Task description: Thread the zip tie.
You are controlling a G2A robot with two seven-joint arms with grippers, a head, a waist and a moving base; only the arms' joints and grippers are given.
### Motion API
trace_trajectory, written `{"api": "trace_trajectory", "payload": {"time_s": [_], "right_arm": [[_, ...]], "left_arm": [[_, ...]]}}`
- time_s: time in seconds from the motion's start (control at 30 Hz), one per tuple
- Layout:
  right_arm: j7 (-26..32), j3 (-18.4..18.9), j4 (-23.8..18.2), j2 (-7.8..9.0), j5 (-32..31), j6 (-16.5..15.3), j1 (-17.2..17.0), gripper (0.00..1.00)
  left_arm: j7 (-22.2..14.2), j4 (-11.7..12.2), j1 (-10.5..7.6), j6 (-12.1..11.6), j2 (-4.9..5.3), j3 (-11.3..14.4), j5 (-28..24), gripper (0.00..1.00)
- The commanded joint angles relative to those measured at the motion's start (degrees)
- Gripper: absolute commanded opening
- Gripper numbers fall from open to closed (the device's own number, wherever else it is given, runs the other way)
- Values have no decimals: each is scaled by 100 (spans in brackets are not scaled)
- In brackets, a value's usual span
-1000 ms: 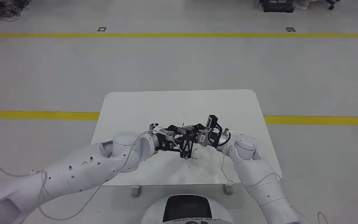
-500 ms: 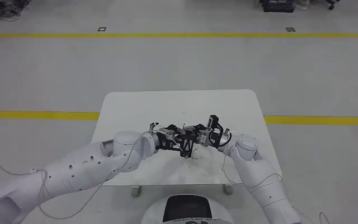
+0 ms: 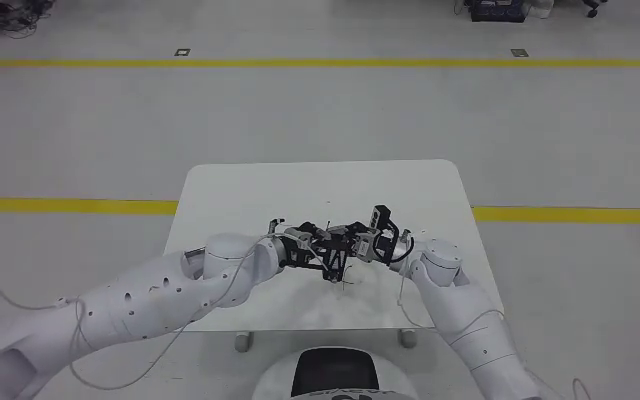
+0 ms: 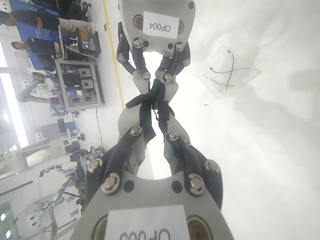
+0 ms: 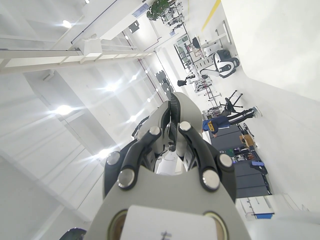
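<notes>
Threading seems midway: left tool (image 4: 153, 108) and right tool (image 4: 155, 86), tip to tip, are at the zip tie (image 4: 157, 116), the left one slightly open. Whether its tail is through, I can't tell.

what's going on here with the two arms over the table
The two-armed robot is working on a thin black zip tie above the white table. Its left gripper and right gripper are tip to tip, the right one shut and the left one slightly open, with the tie showing at the left one's fingertips. Whether it is threaded yet cannot be told. More dark zip ties lie crossed on a clear plastic sheet on the table.
</notes>
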Motion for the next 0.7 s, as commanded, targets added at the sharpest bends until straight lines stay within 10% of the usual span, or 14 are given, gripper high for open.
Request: {"api": "trace_trajectory", "payload": {"time_s": [0.0, 0.67], "right_arm": [[-17, -10, -3, 9, 18, -7, 0, 0], [-148, -145, -26, 106, 130, -35, 6, 0]], "left_arm": [[-6, 6, -9, 9, 0, 13, 0, 18], [-54, 9, -90, 55, 32, 126, 0, 9]]}}
